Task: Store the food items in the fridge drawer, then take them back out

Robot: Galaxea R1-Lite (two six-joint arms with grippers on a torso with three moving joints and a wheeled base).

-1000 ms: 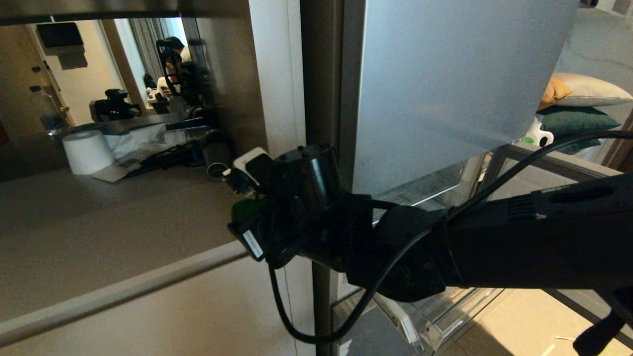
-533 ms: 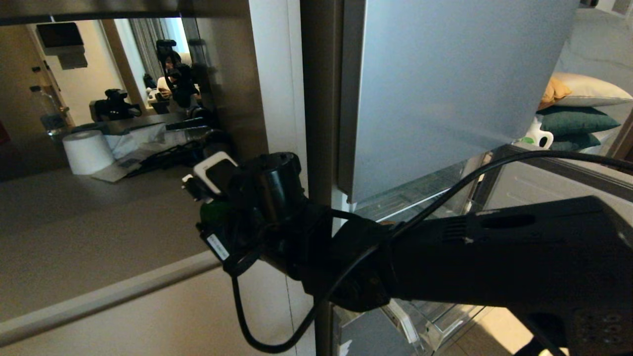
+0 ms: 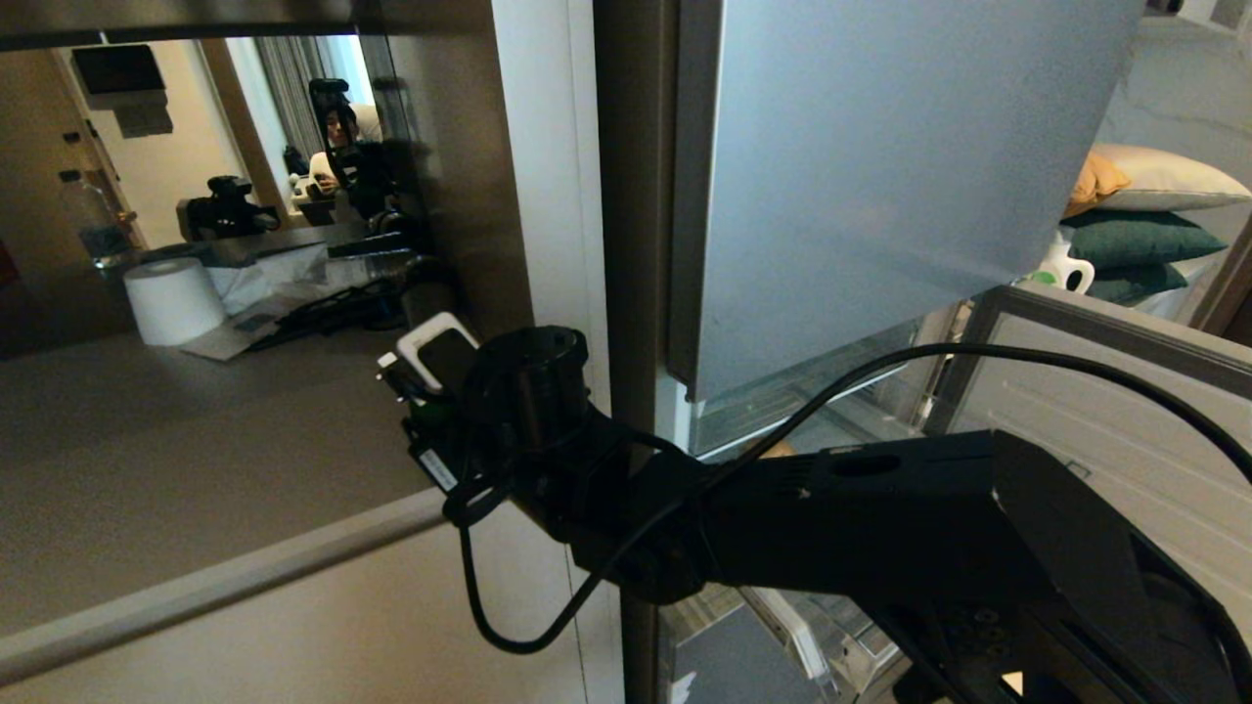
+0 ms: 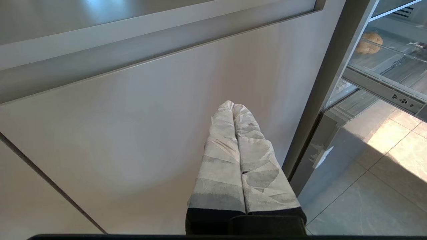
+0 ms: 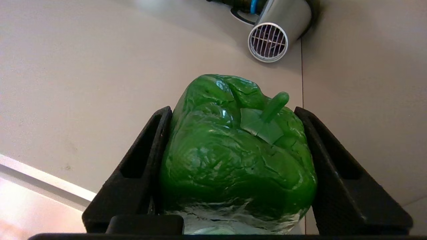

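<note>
Right tool (image 5: pixel 233 166) clamped on green bell pepper (image 5: pixel 233 150) over counter (image 5: pixel 66 66), hidden in head view, left tool (image 4: pixel 233 110) pressed shut, potato (image 4: pixel 368 42) glimpsed upper right in fridge drawer (image 4: pixel 383 88)

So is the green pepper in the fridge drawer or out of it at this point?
Out. The green pepper sits clamped in the right pincer above the counter; the potato lies in the fridge drawer.

Place: I'm working in a home kitchen.
Appliance: a tall silver fridge (image 3: pixel 880 166) fills my head view.
Counter: beige countertop (image 3: pixel 196 440) beside it, paper roll (image 3: pixel 174 298) at its far edge.
Beyond: cushions (image 3: pixel 1144 210) piled past the fridge.
Floor: pale tiles (image 4: pixel 377 186).
</note>
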